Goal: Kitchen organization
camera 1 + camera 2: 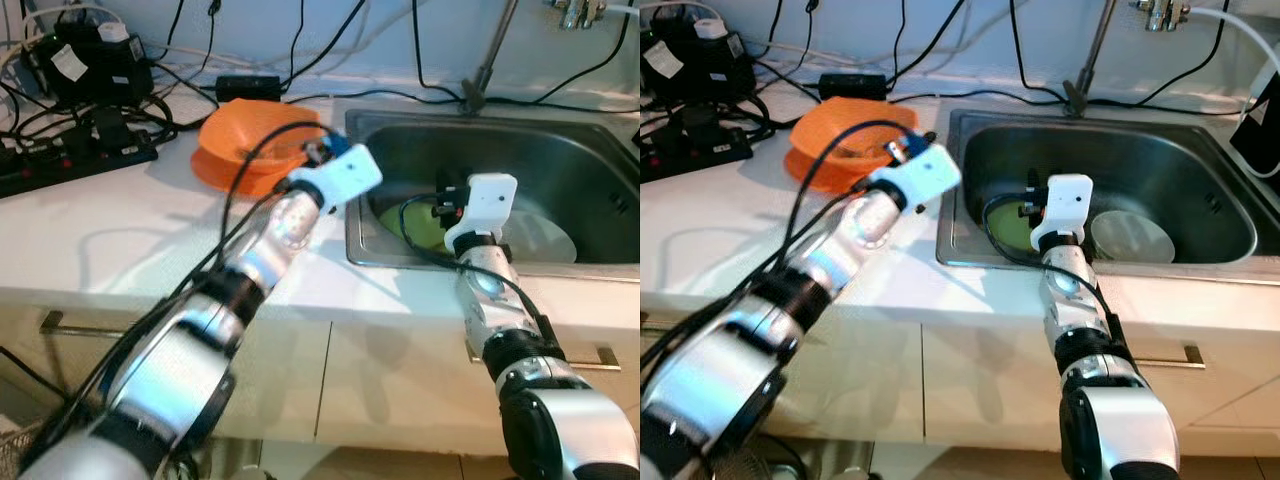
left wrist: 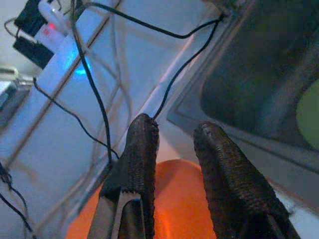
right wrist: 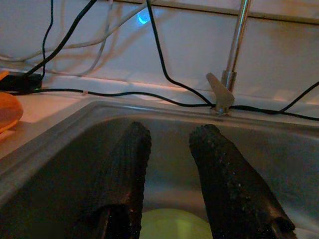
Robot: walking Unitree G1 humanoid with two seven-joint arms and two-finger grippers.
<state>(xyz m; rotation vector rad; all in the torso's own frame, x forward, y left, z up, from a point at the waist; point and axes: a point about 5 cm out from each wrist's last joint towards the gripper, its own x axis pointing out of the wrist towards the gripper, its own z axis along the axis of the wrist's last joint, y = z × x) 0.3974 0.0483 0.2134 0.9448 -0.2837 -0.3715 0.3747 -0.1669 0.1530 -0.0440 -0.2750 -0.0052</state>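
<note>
An orange bowl [image 1: 250, 145] sits on the white counter [image 1: 120, 230] left of the steel sink [image 1: 560, 165]. My left gripper [image 2: 174, 137] hangs open just above the orange bowl [image 2: 179, 199], nothing between its fingers. Inside the sink lie a green plate [image 1: 425, 225] and a pale plate [image 1: 545, 240]. My right gripper [image 3: 169, 144] is open over the sink's near side, above the green plate [image 3: 174, 224], holding nothing.
A power strip [image 1: 70, 160], a black adapter [image 1: 90, 60] and several black cables [image 1: 300, 50] clutter the counter's back. The faucet stem [image 1: 490, 60] rises behind the sink. Cabinet fronts with a handle [image 1: 590, 355] lie below the counter edge.
</note>
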